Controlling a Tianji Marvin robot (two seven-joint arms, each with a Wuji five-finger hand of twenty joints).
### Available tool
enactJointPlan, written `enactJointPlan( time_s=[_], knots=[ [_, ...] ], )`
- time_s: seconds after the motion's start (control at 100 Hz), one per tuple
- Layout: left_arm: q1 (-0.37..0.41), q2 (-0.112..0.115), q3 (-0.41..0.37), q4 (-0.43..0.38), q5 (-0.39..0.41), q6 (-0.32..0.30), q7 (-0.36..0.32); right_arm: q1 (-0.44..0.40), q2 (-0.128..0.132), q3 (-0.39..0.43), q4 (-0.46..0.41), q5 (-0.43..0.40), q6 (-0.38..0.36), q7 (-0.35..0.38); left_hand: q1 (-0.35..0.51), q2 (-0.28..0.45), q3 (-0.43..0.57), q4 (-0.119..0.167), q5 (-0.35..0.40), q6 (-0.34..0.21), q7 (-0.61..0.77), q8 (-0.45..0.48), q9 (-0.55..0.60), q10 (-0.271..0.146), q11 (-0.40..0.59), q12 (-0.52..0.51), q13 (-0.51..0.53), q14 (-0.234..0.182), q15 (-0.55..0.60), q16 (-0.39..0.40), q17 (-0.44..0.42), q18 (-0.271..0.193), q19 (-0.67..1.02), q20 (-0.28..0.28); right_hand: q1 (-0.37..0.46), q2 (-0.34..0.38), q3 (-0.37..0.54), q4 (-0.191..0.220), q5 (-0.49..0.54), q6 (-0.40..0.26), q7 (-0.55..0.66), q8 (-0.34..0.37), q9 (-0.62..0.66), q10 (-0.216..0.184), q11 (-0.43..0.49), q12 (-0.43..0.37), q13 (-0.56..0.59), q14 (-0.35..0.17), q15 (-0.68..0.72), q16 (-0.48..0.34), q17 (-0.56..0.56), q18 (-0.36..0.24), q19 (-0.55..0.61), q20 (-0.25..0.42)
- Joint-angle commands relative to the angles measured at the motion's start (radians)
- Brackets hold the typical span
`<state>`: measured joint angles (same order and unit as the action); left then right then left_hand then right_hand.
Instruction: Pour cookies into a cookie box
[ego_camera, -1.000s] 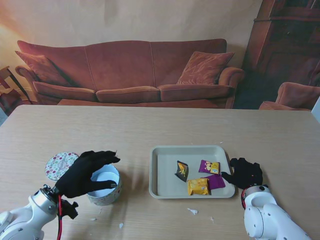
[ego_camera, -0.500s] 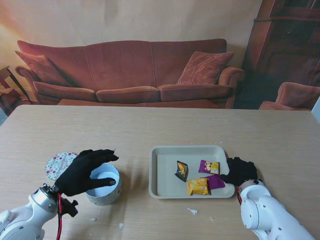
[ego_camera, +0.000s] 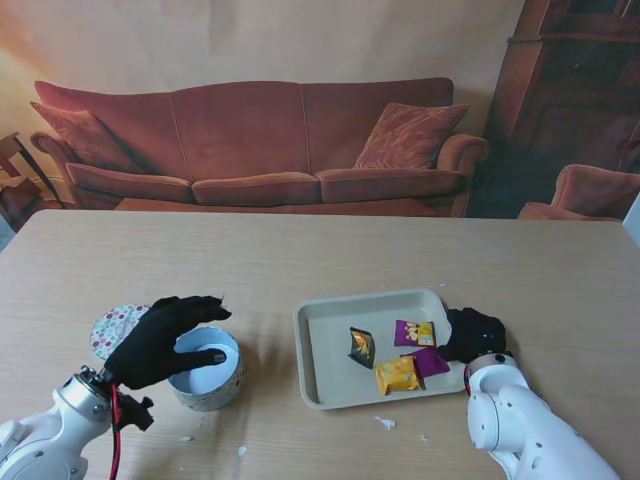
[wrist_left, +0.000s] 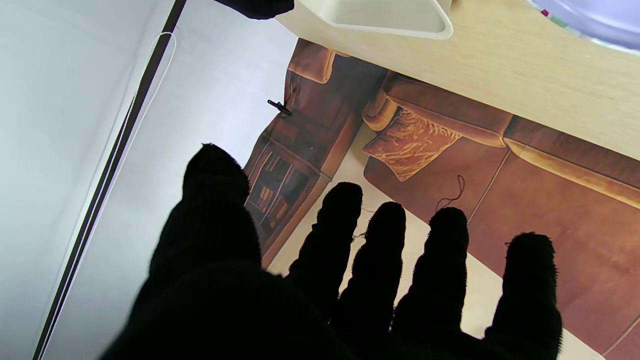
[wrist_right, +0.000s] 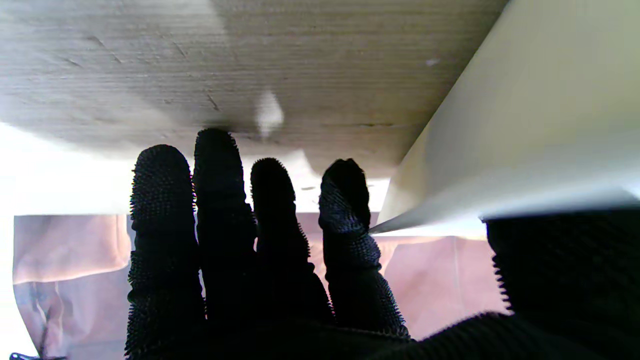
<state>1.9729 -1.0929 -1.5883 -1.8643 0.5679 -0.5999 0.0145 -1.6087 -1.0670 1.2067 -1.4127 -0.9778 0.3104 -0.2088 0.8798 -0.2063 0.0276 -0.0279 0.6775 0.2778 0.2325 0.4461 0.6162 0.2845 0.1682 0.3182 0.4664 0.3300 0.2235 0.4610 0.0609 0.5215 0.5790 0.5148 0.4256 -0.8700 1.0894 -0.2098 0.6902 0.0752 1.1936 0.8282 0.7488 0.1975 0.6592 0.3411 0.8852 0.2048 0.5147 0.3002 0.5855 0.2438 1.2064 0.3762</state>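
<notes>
The tray (ego_camera: 325, 350) sits on the table (ego_camera: 320, 250) right of the middle, toward the near edge, turned slightly askew to that edge; four cookie packets lie in its right half: a dark packet (ego_camera: 361, 346) toward the tray's middle, a purple-and-yellow packet (ego_camera: 415, 333) by the right wall, an orange packet (ego_camera: 397, 375) at the near wall, and a plain purple packet (ego_camera: 431, 362) just beside it in the near right corner. The right hand (ego_camera: 472, 336) grips the tray's right rim; in the right wrist view the thumb (wrist_right: 565, 270) lies on one side of the pale rim (wrist_right: 525, 150) and the four fingers (wrist_right: 345, 220) on the other, so the hand is clasped on the tray. The round cookie box (ego_camera: 208, 370) stands open near the table's left near corner, its pale blue inside showing no packets; its flowered lid (ego_camera: 118, 328) lies flat just beyond it to the left. The left hand (ego_camera: 165, 338) hovers over the box's left rim, fingers spread and grasping nothing; whether it touches the rim I cannot tell. Small white scraps (ego_camera: 385, 423) dot the table near the near edge.
</notes>
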Motion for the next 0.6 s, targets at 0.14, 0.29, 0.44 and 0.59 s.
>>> enactJointPlan(
  time_s=[0.14,0.29,0.44,0.59],
  knots=[
    [0.005,-0.005,-0.004,0.0,-0.008,0.005,-0.011,-0.025,-0.028,0.011,0.053,0.078,-0.048,0.015,0.03,0.029,-0.034,-0.002,0.027,-0.014,0.008,-0.003,0.02,0.003,-0.011,-0.002,0.029,0.007,0.014,0.02,-0.004,0.023,0.017,-0.013,0.169,-0.032,0.103,0.036,0.235,-0.212,0.218,0.286,0.097,0.075,-0.019,-0.01,0.134,-0.006,0.002,-0.024,0.09,0.059,0.041,-0.068],
    [0.005,-0.006,-0.007,0.002,-0.015,0.008,-0.008,-0.035,-0.042,0.029,0.045,0.165,-0.054,0.017,0.03,0.033,-0.035,-0.003,0.036,-0.016,0.01,-0.002,0.027,0.003,-0.013,-0.002,0.031,0.009,0.014,0.02,-0.003,0.024,0.019,-0.015,0.217,0.019,0.188,0.173,0.305,-0.206,0.302,0.42,0.21,0.093,-0.036,-0.023,0.222,-0.003,-0.029,-0.054,0.15,0.087,0.05,-0.104],
    [0.004,-0.008,-0.01,0.005,-0.018,0.01,-0.003,-0.035,-0.075,0.044,0.057,0.28,-0.069,-0.061,0.031,0.037,-0.036,-0.003,0.044,-0.016,0.011,-0.001,0.034,0.006,-0.015,-0.002,0.034,0.012,0.015,0.02,-0.003,0.025,0.019,-0.018,0.415,-0.063,0.278,0.184,0.352,-0.192,0.373,0.498,0.323,0.075,-0.071,-0.05,0.305,-0.001,-0.032,-0.106,0.215,0.098,0.075,-0.128],
    [0.004,-0.009,-0.012,0.006,-0.021,0.013,-0.001,-0.04,-0.104,0.064,0.045,0.394,-0.088,-0.106,0.028,0.043,-0.037,-0.003,0.049,-0.016,0.011,-0.001,0.042,0.006,-0.018,-0.002,0.036,0.015,0.015,0.02,-0.005,0.026,0.018,-0.021,0.483,-0.096,0.407,0.161,0.372,-0.17,0.396,0.528,0.336,0.05,-0.084,-0.056,0.31,-0.007,-0.052,-0.139,0.186,0.147,0.105,-0.428]
  ],
)
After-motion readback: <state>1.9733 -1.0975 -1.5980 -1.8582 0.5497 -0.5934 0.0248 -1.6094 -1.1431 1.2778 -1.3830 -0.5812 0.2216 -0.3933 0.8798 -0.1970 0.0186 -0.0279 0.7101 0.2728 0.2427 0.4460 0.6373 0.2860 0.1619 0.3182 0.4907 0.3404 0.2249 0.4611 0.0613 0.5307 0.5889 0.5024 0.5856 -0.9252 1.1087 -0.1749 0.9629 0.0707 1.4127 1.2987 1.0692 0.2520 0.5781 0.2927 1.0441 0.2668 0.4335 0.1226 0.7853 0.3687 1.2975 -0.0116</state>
